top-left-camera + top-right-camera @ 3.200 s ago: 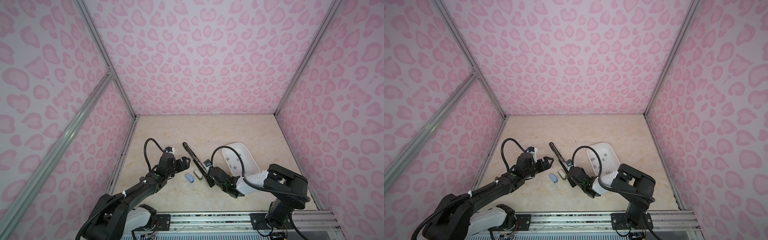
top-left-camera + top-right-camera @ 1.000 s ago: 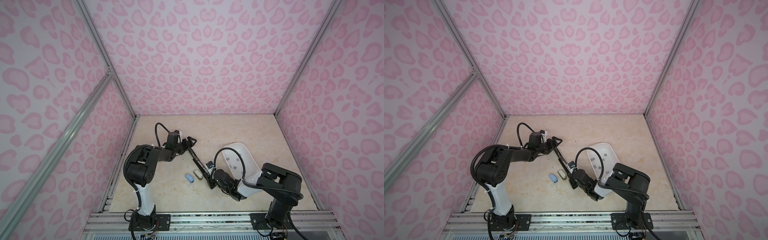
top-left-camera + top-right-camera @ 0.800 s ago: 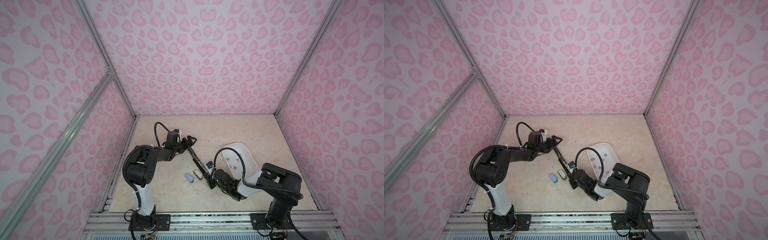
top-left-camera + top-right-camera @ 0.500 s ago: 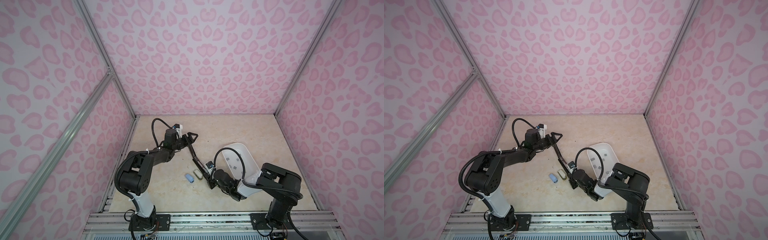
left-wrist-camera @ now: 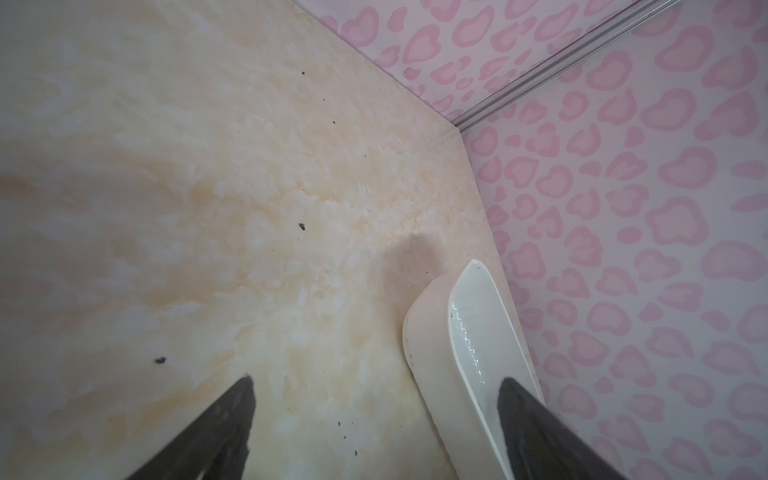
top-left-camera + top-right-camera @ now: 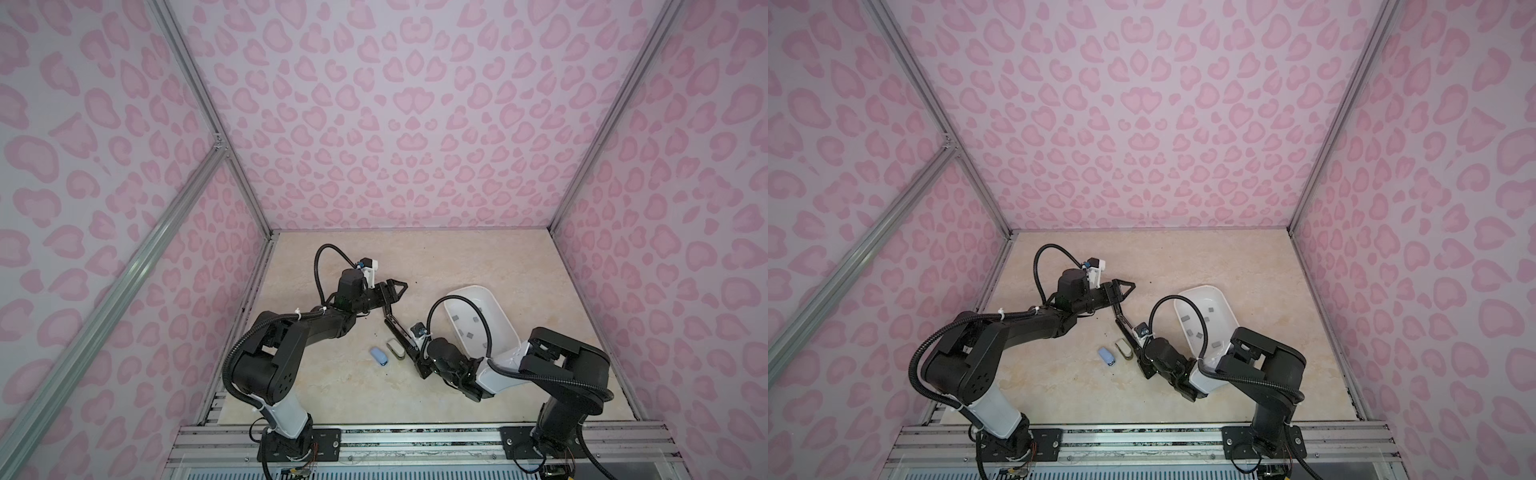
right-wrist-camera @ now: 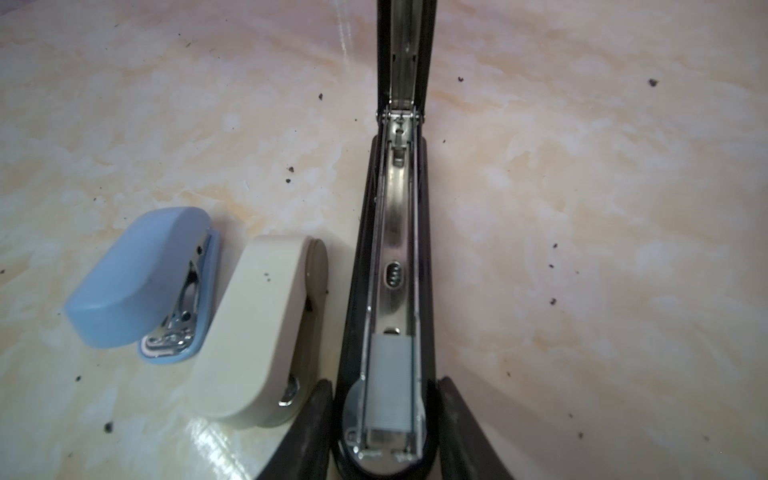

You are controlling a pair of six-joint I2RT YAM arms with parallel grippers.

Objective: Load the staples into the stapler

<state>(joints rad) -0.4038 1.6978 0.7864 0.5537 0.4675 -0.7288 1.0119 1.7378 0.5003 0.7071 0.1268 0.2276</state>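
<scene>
Left claw hung wide open and empty over the bench, just beside the far tip of the black stapler, whose swung-open lid ran out of the right wrist view. The blue mini stapler and cream mini stapler lay side by side against its base. Grey staples sat in the channel's front end, and the right claw straddled the nose, pinching or not I couldn't tell. Loose staples dotted the white tray, its near end hidden behind the arm.
</scene>
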